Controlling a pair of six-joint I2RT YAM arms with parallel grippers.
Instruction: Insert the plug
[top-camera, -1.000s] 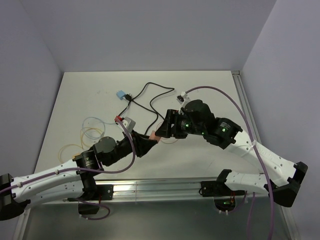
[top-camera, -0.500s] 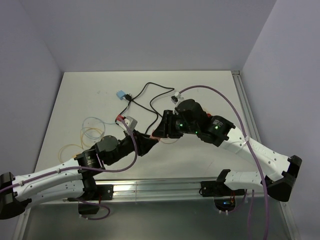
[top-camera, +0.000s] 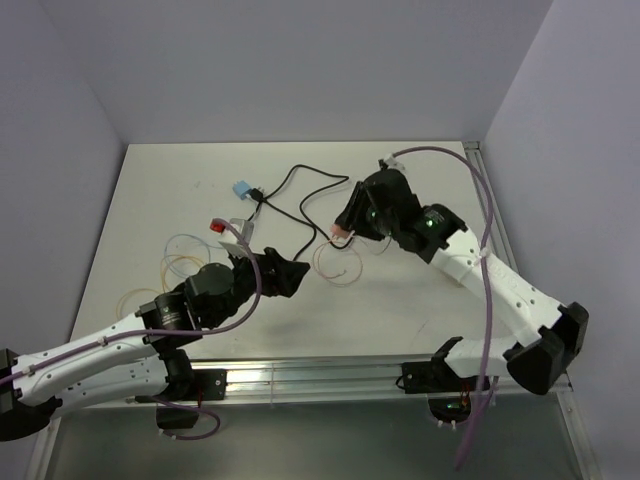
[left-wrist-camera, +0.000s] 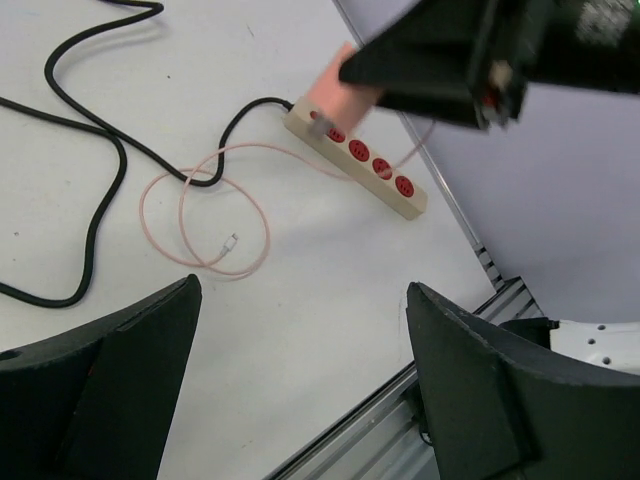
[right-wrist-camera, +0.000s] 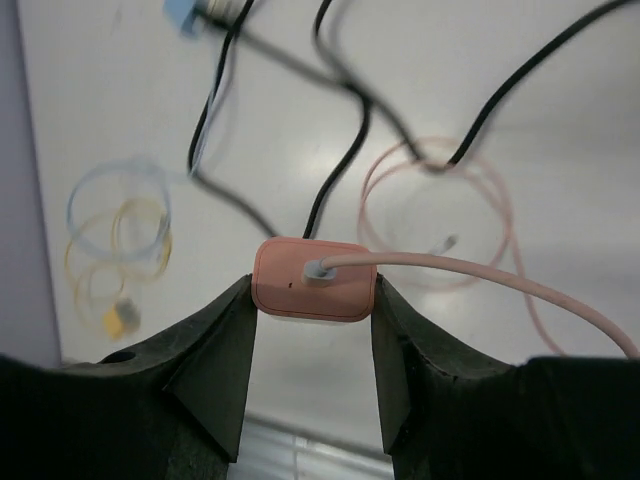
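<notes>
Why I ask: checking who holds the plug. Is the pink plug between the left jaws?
No: the left gripper stands with its jaws open and empty, while the pink plug sits clamped in the right gripper.

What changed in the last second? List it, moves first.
The left gripper opened its jaws, let go of the pink plug and drew back toward its base. The right gripper, shut on the plug, carried it away from the bases to above the black cable. The left arm's grey-and-red wrist camera shifted slightly left. The blue connector, black cable and clear coils stayed put.
</notes>
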